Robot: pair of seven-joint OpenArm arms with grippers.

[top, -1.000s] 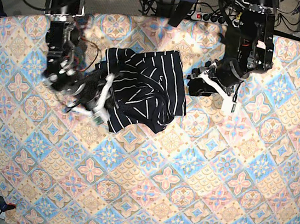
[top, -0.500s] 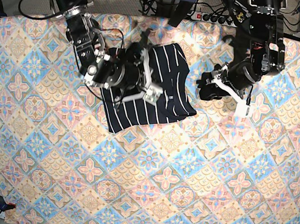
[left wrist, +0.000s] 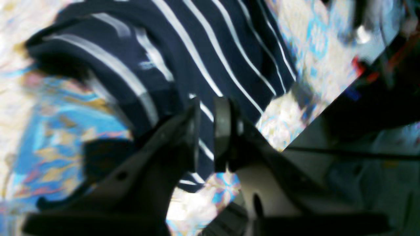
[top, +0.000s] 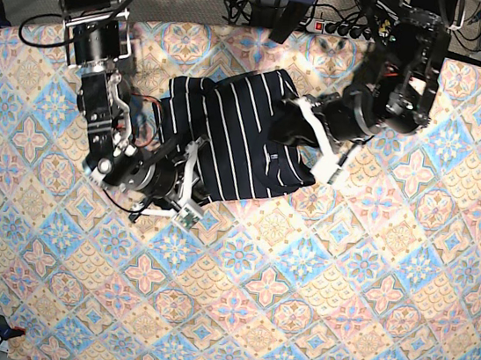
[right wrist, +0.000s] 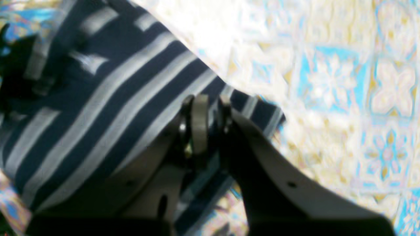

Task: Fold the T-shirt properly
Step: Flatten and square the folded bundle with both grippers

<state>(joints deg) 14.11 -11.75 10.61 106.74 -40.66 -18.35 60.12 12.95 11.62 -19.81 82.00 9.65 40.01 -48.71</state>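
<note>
**Striped shirt between two grippers**

Left wrist: left gripper [left wrist: 206, 131] jaws nearly together, T-shirt [left wrist: 183, 55] lying beyond them.

Right wrist: right gripper [right wrist: 210, 124] pinches the shirt's edge.

Base: shirt's long axis runs diagonally, stripes along it, on the patterned cloth [top: 342, 282].

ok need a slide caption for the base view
Two arms work opposite edges of the striped T-shirt on a floral-tile cloth.

T-shirt [top: 237, 135] left edge hidden under the right arm in the base view, both wrist views blurred, left gripper [left wrist: 206, 131] bases cut off by the bottom edge, patterned cloth [top: 311, 314] corners cropped.
</note>
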